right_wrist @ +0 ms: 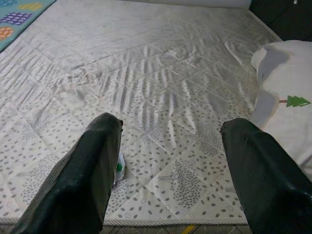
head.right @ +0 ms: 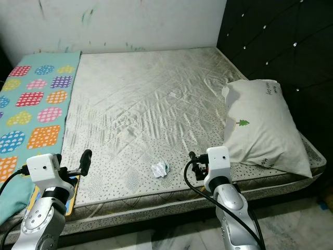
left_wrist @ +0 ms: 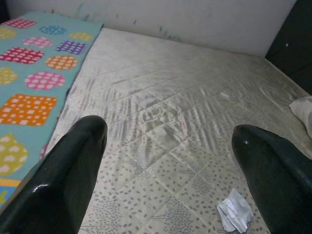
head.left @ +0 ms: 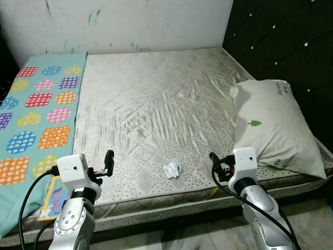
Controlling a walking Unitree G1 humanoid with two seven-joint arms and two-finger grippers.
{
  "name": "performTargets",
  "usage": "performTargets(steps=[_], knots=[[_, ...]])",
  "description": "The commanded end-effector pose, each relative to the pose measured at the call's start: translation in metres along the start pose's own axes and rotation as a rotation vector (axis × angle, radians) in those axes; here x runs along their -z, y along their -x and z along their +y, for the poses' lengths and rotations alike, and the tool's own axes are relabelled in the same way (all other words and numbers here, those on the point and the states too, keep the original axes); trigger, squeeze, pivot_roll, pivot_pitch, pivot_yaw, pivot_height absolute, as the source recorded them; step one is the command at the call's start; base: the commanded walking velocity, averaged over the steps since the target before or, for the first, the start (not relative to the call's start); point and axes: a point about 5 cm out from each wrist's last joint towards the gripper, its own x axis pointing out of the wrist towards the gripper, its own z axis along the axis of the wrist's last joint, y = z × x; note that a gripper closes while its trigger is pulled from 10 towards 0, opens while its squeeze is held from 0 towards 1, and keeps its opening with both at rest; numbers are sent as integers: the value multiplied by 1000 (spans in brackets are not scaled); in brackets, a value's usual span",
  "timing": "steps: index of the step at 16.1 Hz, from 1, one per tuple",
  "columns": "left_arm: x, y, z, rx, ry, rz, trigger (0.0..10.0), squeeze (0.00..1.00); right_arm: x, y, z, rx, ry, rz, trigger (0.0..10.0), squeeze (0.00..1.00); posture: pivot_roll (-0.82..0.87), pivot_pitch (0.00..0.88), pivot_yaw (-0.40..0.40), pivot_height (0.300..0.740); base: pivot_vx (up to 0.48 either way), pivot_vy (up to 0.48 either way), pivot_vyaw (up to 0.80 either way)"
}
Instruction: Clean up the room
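A bare mattress with a pale quilted cover printed in small grey leaf marks (head.left: 156,99) lies against a white wall smeared with faint colour (head.left: 130,23); a dark padded headboard with shiny studs (head.left: 281,41) runs along the robot's right side; a turquoise blanket patterned with bright spotted patches in pink, orange, yellow and purple (head.left: 36,114) covers the mattress's left strip, and a thin colourful picture book (head.left: 54,200) rests at its near corner just beside the left arm; a white pillow printed with a small green tree (head.left: 276,125) rests on the right side of the mattress against the headboard; the small crumpled piece of white paper (head.left: 171,170) lies on the mattress near the front edge, roughly midway between the 2 arms and touching neither; the left tool (left_wrist: 170,161) is held above the front edge of the mattress with its 2 black fingers (left_wrist: 63,185) spread wide and holding nothing, the paper showing beside one fingertip in its wrist view; the right tool (right_wrist: 170,146) likewise hangs over the front edge near the pillow, its fingers (right_wrist: 87,180) wide apart and empty, with a scrap of the paper peeking out behind one of them; pale marbled floor (head.right: 291,229) shows below the bed.
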Motion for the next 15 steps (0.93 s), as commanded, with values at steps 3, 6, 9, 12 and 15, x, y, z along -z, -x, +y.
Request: performTargets(steps=[3,6,9,12,15], knots=[[-3,-1,-3,26,10,-19,10000,0,-7,-2,0,-3,35,-34,10000,0,-132,47,-19,740,0,0,165],[-3,-1,-3,31,11,-22,10000,0,-8,-2,-1,6,29,-41,10000,0,-131,47,-18,740,273,0,533],[-3,-1,-3,31,13,-22,10000,0,-7,-3,-2,10,29,-39,10000,0,-130,46,-19,740,267,0,0],[-3,-1,-4,44,15,-26,10000,0,-6,-4,-1,6,25,-36,10000,0,-128,41,-18,740,0,0,0],[-3,-2,-4,43,8,-28,10000,0,-6,-5,-1,4,24,-37,10000,0,-127,31,-18,740,291,0,0]])
